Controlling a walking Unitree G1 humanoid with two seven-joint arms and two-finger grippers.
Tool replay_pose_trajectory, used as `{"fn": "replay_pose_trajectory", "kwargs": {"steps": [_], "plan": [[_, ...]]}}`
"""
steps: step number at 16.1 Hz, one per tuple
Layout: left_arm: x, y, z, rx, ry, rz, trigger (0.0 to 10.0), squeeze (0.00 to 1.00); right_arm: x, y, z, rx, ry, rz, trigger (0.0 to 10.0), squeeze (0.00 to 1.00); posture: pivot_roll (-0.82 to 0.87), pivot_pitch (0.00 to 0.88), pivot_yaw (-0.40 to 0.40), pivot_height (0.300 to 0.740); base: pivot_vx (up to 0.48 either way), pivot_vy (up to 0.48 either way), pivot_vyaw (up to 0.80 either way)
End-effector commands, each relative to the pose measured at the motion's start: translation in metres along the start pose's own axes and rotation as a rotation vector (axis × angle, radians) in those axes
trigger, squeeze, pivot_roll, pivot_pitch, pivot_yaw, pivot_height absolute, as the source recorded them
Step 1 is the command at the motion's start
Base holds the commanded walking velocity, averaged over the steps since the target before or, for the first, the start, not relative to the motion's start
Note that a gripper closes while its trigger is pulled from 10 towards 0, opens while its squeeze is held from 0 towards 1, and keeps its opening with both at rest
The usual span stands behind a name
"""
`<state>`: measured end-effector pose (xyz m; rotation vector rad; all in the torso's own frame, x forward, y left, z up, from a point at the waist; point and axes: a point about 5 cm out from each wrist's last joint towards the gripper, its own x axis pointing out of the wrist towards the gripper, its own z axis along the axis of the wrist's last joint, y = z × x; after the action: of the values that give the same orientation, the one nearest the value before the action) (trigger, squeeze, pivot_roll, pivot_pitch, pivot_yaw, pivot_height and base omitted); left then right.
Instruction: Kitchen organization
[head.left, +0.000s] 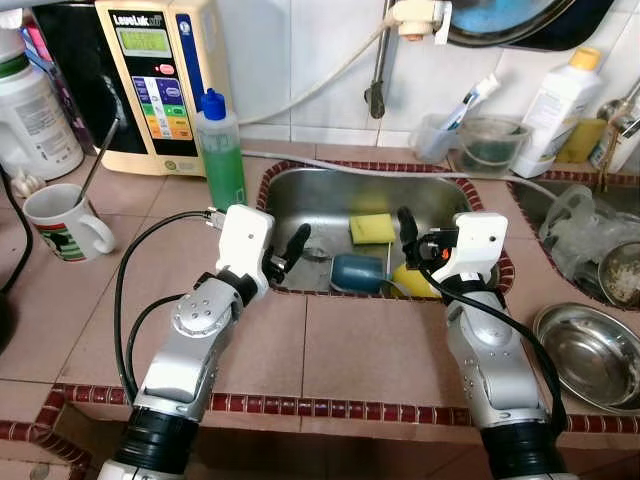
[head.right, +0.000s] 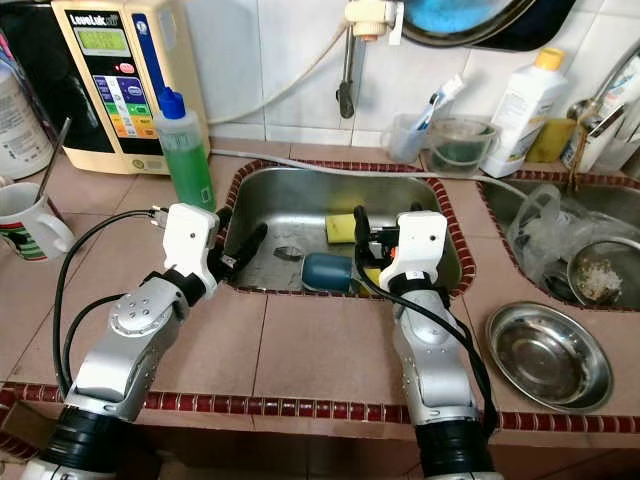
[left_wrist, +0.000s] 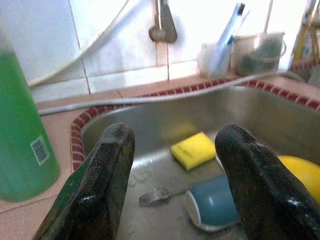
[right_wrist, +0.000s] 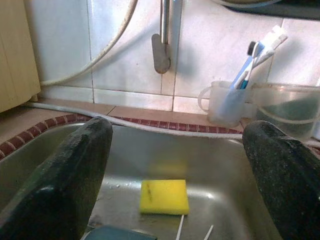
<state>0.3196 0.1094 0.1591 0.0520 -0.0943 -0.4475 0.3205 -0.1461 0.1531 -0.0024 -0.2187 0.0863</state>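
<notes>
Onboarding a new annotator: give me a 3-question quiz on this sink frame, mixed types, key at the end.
1. True or false: the blue cup lies on its side in the sink.
2. Multiple choice: the yellow sponge is A) on the counter, B) in the sink, C) held by the right gripper.
3. Short answer: what stands on the counter beside the sink's left rim, behind the left gripper?

Key:
1. True.
2. B.
3. The green dish soap bottle. Both grippers are open and hold nothing.

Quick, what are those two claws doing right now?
Left gripper: open, empty, at the sink's edge.
Right gripper: open, empty, over the sink.
</notes>
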Motion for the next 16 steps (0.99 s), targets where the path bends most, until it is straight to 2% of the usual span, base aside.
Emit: {"fn": "replay_pose_trajectory", "kwargs": {"steps": [1, 4, 8, 9, 16], "plan": [[0.002, 0.008, -0.009, -0.069, 0.000, 0.057, 10.0, 0.00, -0.011, -0.012, -0.002, -0.035, -0.014, -0.058, 10.0, 1.00, -0.14, 0.000, -0.034, 0.740, 0.000, 0.000, 0.00], [0.002, 0.011, -0.009, -0.045, -0.005, 0.078, 10.0, 0.00, -0.014, -0.016, -0.002, -0.042, -0.018, -0.080, 10.0, 1.00, -0.14, 0.000, -0.031, 0.740, 0.000, 0.000, 0.00], [-0.002, 0.012, -0.014, -0.053, -0.015, 0.081, 10.0, 0.00, -0.015, -0.017, -0.003, -0.070, -0.032, -0.099, 10.0, 1.00, -0.14, 0.000, -0.024, 0.740, 0.000, 0.000, 0.00], [-0.003, 0.013, -0.016, -0.060, -0.029, 0.081, 10.0, 0.00, -0.016, -0.016, -0.004, -0.094, -0.035, -0.097, 10.0, 0.00, -0.14, 0.000, -0.027, 0.740, 0.000, 0.000, 0.00], [-0.008, 0.016, -0.013, -0.061, -0.075, 0.092, 10.0, 0.00, -0.018, -0.009, -0.006, -0.116, -0.041, -0.054, 10.0, 0.00, -0.12, 0.000, -0.035, 0.740, 0.000, 0.000, 0.00]]}}
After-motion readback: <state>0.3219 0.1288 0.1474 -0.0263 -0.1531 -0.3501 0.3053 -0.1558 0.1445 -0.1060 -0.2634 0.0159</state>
